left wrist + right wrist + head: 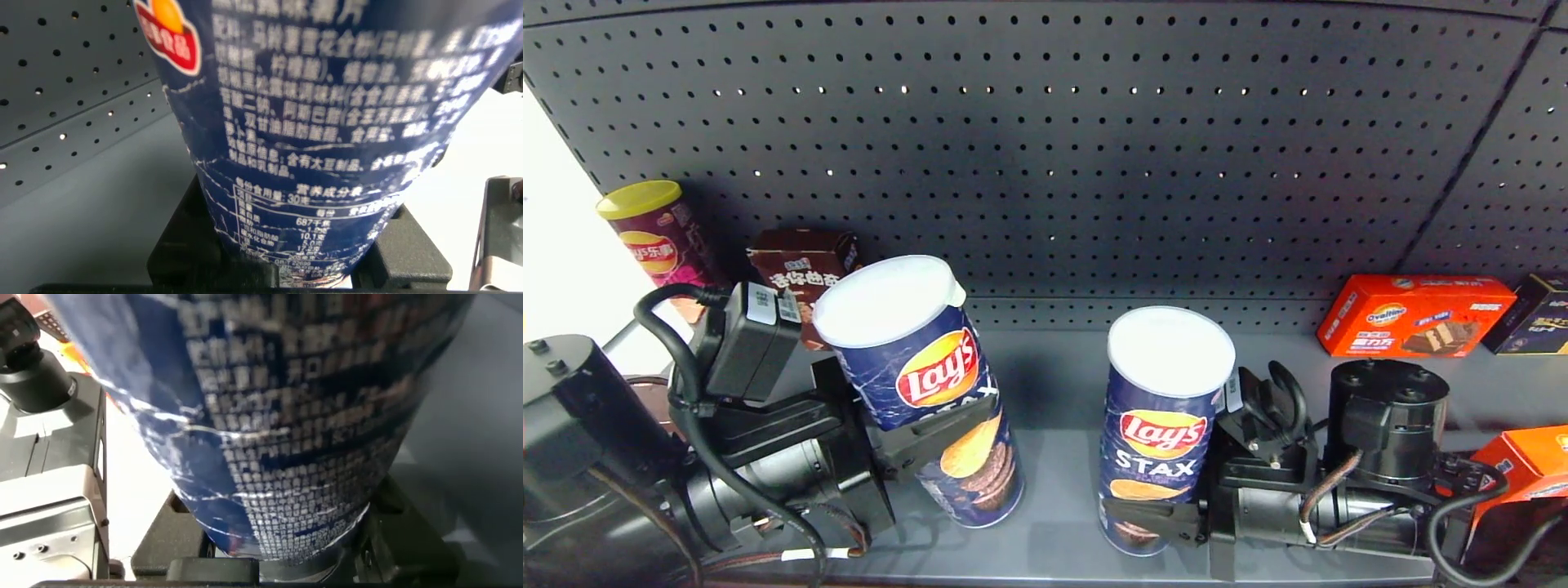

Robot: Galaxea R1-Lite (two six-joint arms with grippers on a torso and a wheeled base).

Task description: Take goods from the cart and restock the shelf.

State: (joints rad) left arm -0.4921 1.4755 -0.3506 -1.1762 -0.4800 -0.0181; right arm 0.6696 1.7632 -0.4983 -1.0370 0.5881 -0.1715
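Two chip cans are gripped in front of the pegboard [1045,147], one per arm.

Head view: the left can [923,384] is clamped on its lower body by the left gripper [935,445], with its long axis tilted and its lid leaning away from the right can [1164,425]. The right can is held near upright by the right gripper [1152,510], closed near its base. Both cans are placed well out from the pegboard, over the front of the shelf [1062,384]; contact with the deck cannot be confirmed. Both arms are laid low, pointed inward from the sides. Left wrist view: the left can is seated between closed jaws. Right wrist view: the right can is likewise gripped. Set-down is judged next; the left can would need righting first.
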